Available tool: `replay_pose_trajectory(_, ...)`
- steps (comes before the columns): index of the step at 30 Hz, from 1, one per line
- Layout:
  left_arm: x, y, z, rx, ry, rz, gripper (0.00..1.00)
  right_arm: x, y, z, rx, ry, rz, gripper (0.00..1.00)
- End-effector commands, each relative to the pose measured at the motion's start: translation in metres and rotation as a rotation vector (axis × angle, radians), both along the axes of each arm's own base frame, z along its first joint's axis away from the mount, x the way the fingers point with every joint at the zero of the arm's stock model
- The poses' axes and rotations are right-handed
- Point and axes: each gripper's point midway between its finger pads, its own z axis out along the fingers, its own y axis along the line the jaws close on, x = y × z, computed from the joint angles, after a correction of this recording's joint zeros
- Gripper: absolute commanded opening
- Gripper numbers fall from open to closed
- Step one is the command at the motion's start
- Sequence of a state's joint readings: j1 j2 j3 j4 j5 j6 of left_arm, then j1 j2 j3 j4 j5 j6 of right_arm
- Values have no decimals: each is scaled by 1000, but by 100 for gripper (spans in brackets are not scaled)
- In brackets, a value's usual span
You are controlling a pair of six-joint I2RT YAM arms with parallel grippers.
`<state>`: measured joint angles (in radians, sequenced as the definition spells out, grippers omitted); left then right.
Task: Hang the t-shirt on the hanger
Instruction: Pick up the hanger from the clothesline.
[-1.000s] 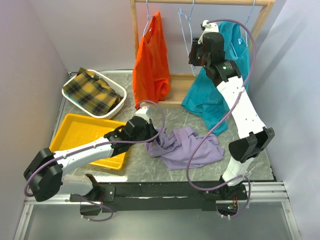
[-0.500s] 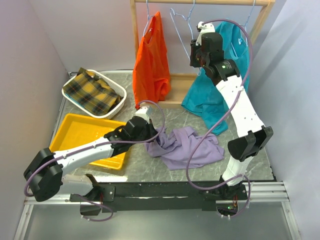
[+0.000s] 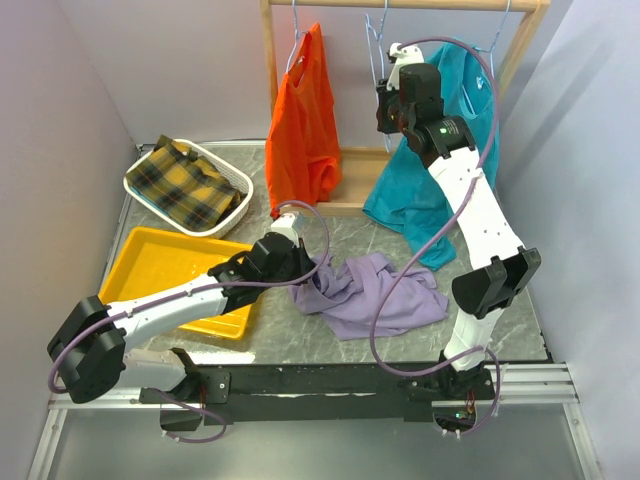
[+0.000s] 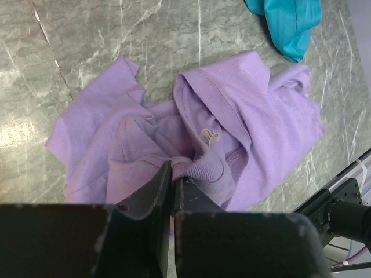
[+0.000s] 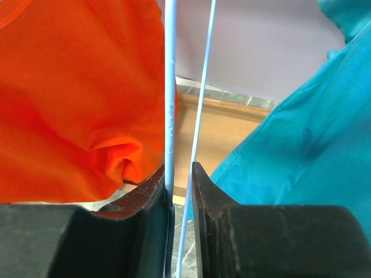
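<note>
The lavender t-shirt (image 3: 385, 300) lies crumpled on the marble table; the left wrist view shows it (image 4: 261, 116) spread ahead of the fingers. My left gripper (image 3: 303, 275) is shut on its ribbed collar (image 4: 200, 168) at the left end of the heap. The thin blue-silver hanger (image 3: 377, 45) hangs from the wooden rail between the orange and teal garments. My right gripper (image 3: 385, 108) is raised to it. In the right wrist view two hanger wires (image 5: 170, 87) run down between the jaws (image 5: 179, 171), which stand narrowly apart: one wire lies against the left finger, the other near the right.
An orange garment (image 3: 300, 130) and a teal t-shirt (image 3: 440, 190) hang on the wooden rack (image 3: 345, 180), either side of the hanger. A white basket (image 3: 140, 170) with plaid cloth and a yellow tray (image 3: 170, 265) sit at the left. Walls close in both sides.
My right gripper has sunk a little along the hanger and its jaws have narrowed around the wires; the hanger swung left and back. The left arm and the t-shirt have not moved.
</note>
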<state>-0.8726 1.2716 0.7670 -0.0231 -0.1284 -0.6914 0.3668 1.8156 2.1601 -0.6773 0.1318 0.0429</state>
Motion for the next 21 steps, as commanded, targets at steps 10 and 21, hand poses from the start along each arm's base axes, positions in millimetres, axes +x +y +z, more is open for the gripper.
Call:
replay_pose_trajectory(10,5,2,19,-19,-56,8,7,-2,-8,34,-10,-91,-22,0)
replay_pose_trajectory(21,5,4,24,-18,-63,11,5,-24,-17,85,37,-213,-29,0)
